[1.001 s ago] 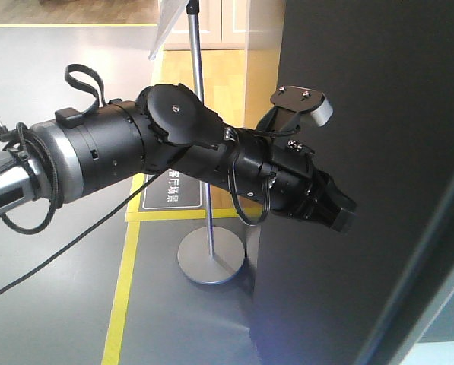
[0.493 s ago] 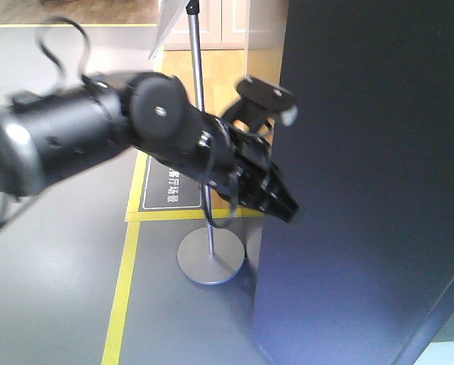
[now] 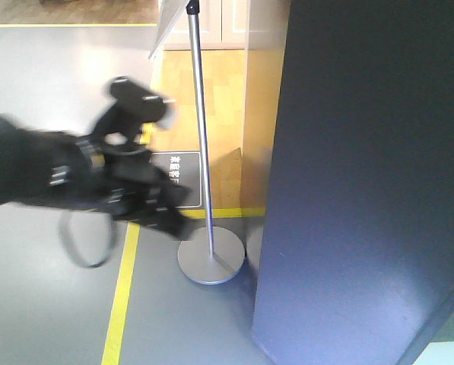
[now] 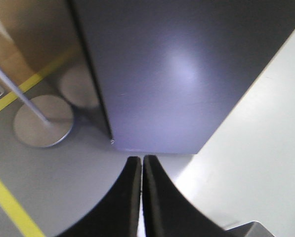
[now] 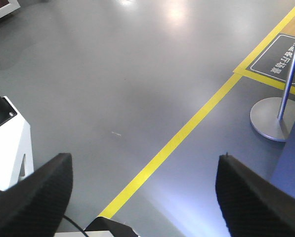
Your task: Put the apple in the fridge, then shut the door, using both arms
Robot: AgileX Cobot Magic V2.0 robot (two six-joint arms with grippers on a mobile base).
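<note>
- Exterior front-facing view: the blurred left arm reaches in from the left edge. The left gripper hangs beside a sign stand, apart from the dark grey fridge.
- Left wrist view: its fingers are pressed together, empty.
- Right wrist view: the right gripper is spread wide, empty, over grey floor with a yellow line.

Dark grey fridge, yellow floor line

Motion-blurred arm — glare on door
</note>
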